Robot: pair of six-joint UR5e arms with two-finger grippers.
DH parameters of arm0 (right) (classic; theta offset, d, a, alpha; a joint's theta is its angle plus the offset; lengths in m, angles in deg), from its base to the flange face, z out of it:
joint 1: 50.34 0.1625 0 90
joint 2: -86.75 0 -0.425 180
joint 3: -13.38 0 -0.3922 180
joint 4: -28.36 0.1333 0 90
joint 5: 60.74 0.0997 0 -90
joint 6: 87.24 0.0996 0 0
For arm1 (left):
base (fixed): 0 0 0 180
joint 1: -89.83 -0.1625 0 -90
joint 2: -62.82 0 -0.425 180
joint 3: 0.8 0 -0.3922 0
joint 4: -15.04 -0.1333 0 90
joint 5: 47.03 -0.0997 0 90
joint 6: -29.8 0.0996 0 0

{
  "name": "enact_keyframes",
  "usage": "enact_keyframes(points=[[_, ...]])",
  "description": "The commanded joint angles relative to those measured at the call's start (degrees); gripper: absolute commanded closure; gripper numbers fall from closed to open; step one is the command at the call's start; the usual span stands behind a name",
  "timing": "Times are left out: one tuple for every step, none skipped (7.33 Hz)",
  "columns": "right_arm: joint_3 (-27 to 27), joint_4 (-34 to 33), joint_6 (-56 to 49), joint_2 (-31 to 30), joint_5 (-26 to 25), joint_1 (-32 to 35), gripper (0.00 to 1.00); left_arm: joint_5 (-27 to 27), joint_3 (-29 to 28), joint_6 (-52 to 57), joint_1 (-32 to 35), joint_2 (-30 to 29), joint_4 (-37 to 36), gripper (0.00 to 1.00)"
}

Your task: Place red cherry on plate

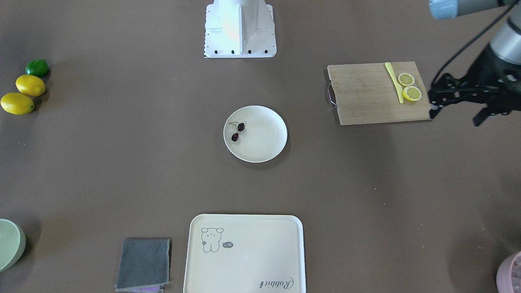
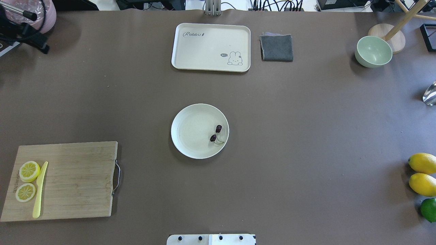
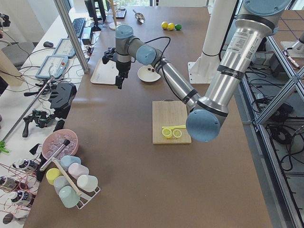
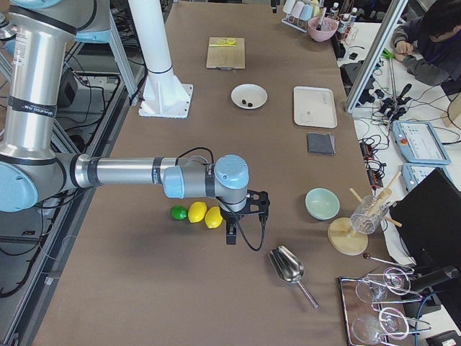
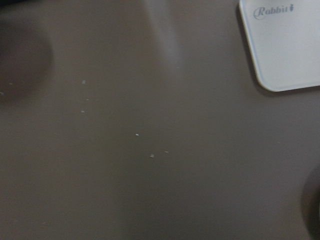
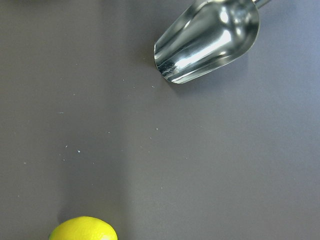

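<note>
The red cherry (image 1: 238,131), two dark maroon fruits joined by thin stems, lies inside the round cream plate (image 1: 264,142) at the table's middle, close to its rim; the overhead view shows the cherry (image 2: 216,133) on the plate (image 2: 190,132) too. My left gripper (image 1: 456,117) hovers open and empty beyond the cutting board, far from the plate. My right gripper (image 4: 241,216) hangs near the lemons, also far from the plate; it is open.
A wooden cutting board (image 1: 366,93) carries two lemon slices (image 1: 409,87) and a yellow knife (image 1: 394,79). A rabbit tray (image 1: 252,260), grey cloth (image 1: 144,262), green bowl (image 2: 373,51), two lemons (image 1: 24,93), a lime (image 1: 36,67) and a metal scoop (image 6: 210,40) ring the table.
</note>
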Motion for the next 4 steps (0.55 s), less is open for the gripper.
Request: enact_keyframes(points=[[0.1,-3.7,0.0,1.6,-0.3,-0.1,0.00,3.7,-4.2,23.2,11.6,9.6,-0.6,0.02],[0.0,-3.7,0.0,1.5,-0.3,-0.1,0.00,3.6,-4.5,25.1,12.9,13.4,-0.6,0.02],[0.0,-3.6,0.0,1.4,-0.3,-0.1,0.00,2.8,-6.3,25.4,14.0,16.1,-0.2,0.02],[0.0,-3.4,0.0,1.3,-0.4,-0.1,0.00,3.5,-9.2,25.4,17.2,17.6,4.9,0.02]])
